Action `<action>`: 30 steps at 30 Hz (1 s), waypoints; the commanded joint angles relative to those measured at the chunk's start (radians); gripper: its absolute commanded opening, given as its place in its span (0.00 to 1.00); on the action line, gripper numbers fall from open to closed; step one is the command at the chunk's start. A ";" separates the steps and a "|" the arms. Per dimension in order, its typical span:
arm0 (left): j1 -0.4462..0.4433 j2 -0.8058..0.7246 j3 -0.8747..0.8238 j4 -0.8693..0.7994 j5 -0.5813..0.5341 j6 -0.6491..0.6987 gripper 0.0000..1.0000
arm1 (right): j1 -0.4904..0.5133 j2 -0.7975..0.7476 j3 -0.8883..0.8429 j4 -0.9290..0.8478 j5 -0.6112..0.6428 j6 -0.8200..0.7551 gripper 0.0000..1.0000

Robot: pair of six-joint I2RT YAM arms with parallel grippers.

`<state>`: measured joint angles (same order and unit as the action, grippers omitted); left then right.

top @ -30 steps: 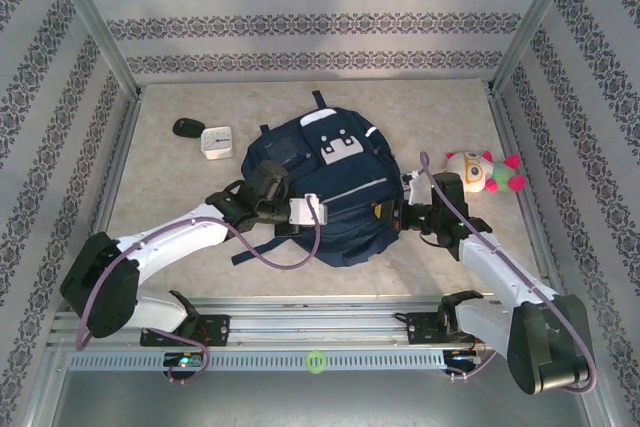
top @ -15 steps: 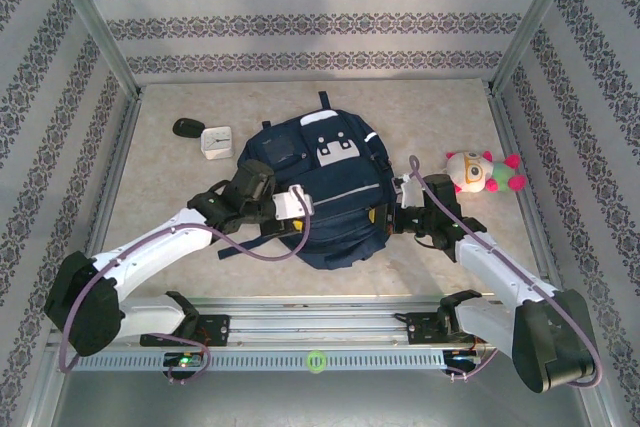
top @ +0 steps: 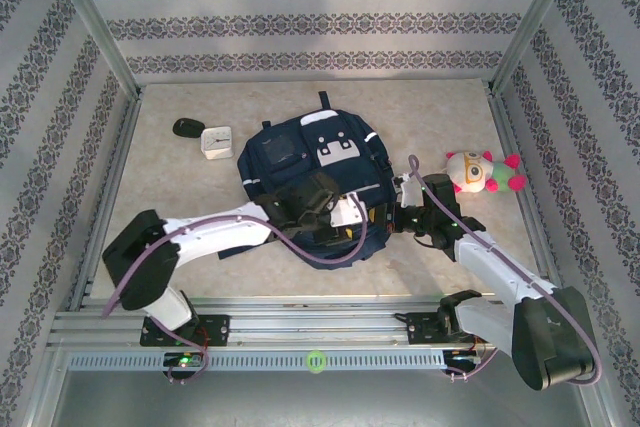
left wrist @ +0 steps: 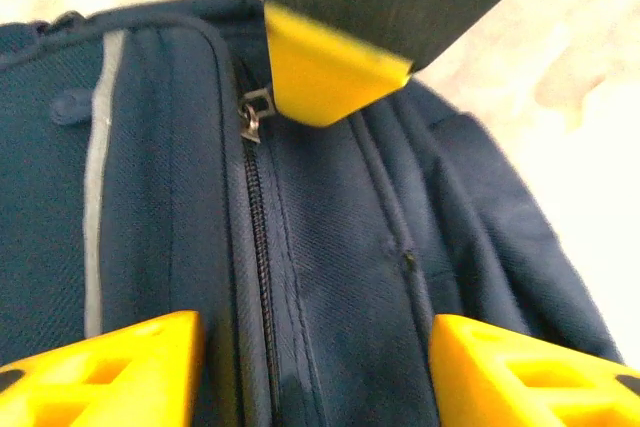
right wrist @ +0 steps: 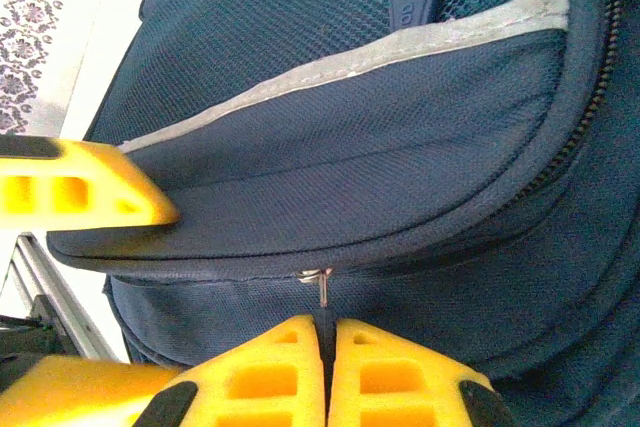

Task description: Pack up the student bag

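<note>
The student bag (top: pixel 300 152), a large dark navy fabric backpack, lies flat mid-way across the pale table (top: pixel 450 117). It looks soft and floppy, best worked by its zipper. The right gripper (right wrist: pixel 326 332) is pinched together on the small metal zipper pull (right wrist: pixel 322 285). The left gripper (left wrist: pixel 315 347) stands apart, astride the seam.

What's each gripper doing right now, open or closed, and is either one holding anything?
Left gripper: open above the student bag, holding nothing.
Right gripper: closed on the bag's zipper pull.

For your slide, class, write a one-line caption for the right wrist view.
Right gripper, fingers shut on the zip pull of the navy student bag.
</note>
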<state>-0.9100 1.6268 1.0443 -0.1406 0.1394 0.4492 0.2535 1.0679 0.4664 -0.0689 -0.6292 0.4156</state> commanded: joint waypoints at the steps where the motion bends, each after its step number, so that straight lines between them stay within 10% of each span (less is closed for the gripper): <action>1: -0.004 0.011 0.034 0.061 -0.103 -0.019 0.45 | 0.007 -0.001 0.015 0.035 0.005 -0.004 0.00; 7: 0.028 -0.124 -0.082 -0.014 -0.010 0.133 0.14 | -0.075 0.026 0.018 0.028 -0.024 -0.025 0.00; 18: 0.240 -0.379 -0.238 -0.247 0.174 0.281 0.10 | -0.089 0.092 0.067 0.044 -0.101 -0.043 0.00; 24: 0.203 -0.368 -0.192 -0.092 0.190 0.120 0.60 | -0.051 0.039 0.054 0.042 -0.066 -0.020 0.00; 30: 0.080 -0.241 -0.069 0.012 0.112 0.019 0.66 | -0.044 0.048 0.055 0.045 -0.064 -0.017 0.00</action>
<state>-0.7822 1.3334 0.9077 -0.2314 0.2737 0.5495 0.1947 1.1225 0.5022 -0.0593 -0.6891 0.3939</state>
